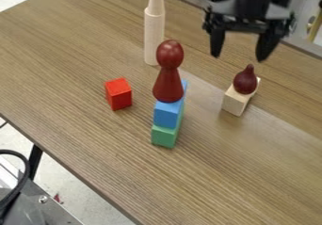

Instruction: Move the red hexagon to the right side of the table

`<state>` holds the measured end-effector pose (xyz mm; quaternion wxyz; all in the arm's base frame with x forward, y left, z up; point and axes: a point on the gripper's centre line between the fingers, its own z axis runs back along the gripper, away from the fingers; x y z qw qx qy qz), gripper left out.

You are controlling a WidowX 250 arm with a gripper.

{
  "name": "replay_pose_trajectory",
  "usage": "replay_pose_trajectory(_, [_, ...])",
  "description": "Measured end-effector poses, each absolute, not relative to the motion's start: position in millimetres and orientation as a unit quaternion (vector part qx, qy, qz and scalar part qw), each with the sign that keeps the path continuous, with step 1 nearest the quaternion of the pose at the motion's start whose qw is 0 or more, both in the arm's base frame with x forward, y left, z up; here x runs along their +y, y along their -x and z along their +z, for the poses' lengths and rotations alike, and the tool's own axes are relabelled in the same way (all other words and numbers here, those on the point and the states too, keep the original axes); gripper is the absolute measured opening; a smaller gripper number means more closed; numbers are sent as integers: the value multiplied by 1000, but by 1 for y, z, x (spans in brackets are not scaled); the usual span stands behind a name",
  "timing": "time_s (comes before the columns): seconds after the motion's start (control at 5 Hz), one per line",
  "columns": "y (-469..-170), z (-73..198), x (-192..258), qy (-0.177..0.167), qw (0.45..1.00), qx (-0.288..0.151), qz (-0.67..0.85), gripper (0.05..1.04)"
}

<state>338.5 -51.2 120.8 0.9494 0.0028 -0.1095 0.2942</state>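
Across most of the frame spreads a brown wooden table point(75, 36). At the upper right, the black claw point(239, 57) hangs with its two fingers wide apart, gripping nothing. Near the top centre, a pale pointed post point(154, 36) stands upright. Around the middle, a dark red pawn point(168, 78) tops a blue block point(166, 115), with a green block point(165, 137) underneath. Right of centre, a dark red bulb point(245, 80) sits on a pale block point(236, 101). Left of centre, the red block point(118, 94) rests on the table, bright, flat-faced and straight-edged, one face toward the bottom of the frame; its long axis is hard to tell.
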Motion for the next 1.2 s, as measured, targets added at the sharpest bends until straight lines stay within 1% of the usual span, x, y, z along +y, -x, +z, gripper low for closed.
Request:
replay_pose_trajectory(0.4, [-315, 183, -40, -1, 929, -164, 333, 1000])
replay_pose_trajectory(0.6, [-303, 200, -37, 10, 925, -166, 342, 1000])
replay_pose_trajectory(0.8, [-294, 206, -33, 16, 926, -138, 352, 1000])
replay_pose_trajectory(1.0, [-289, 190, -23, 14, 924, -66, 377, 1000])
replay_pose_trajectory(1.2, [-291, 170, -16, -3, 921, -33, 387, 1000])
